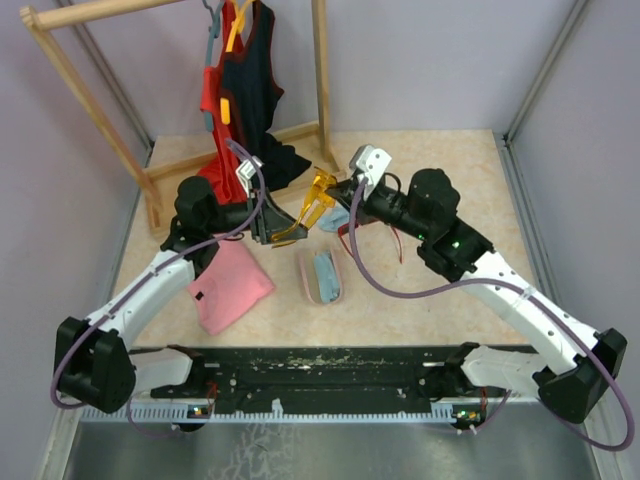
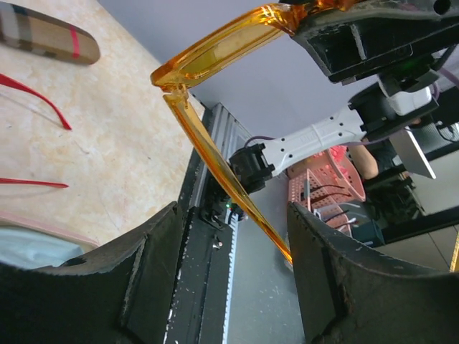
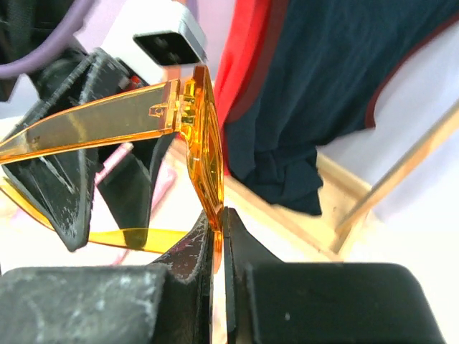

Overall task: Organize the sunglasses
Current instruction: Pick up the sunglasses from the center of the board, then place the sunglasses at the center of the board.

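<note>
The orange-yellow sunglasses [image 1: 318, 192] hang in the air above the table's middle. My right gripper [image 3: 221, 233] is shut on the lower edge of their front [image 3: 204, 143], seen edge-on in the right wrist view. My left gripper [image 2: 229, 287] is open, and one orange temple arm [image 2: 215, 154] runs down between its fingers [image 2: 150, 272], close to the right-hand one. From above, the left gripper [image 1: 272, 232] sits just left of the glasses and the right gripper [image 1: 338, 192] just right of them. Thin red temple arms of the red sunglasses [image 2: 36, 100] lie on the table.
An open oval case [image 1: 320, 275] holding a light blue cloth lies in front of the grippers. A folded pink cloth [image 1: 232, 288] is under the left arm. A brown red-striped case [image 2: 43, 39] lies farther off. A wooden rack with red and dark garments [image 1: 245, 90] stands at the back.
</note>
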Action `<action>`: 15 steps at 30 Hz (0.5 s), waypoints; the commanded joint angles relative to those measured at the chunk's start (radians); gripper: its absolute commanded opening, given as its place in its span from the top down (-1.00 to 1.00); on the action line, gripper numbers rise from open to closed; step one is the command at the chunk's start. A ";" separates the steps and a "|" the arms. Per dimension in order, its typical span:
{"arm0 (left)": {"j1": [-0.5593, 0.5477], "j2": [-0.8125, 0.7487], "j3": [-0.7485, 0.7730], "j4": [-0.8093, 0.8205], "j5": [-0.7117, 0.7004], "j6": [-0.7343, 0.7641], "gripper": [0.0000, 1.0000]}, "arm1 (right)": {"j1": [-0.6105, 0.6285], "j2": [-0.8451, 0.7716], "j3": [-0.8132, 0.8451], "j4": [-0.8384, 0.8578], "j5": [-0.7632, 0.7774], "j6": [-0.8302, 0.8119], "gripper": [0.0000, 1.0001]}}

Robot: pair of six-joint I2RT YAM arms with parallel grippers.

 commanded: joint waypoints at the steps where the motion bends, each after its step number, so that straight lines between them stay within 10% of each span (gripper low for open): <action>1: 0.036 -0.068 0.025 -0.104 -0.069 0.103 -0.33 | -0.041 -0.030 0.102 -0.167 0.096 0.143 1.00; 15: 0.104 -0.294 -0.008 -0.521 -0.687 0.391 -0.41 | -0.218 0.084 0.339 -0.988 0.278 0.357 1.00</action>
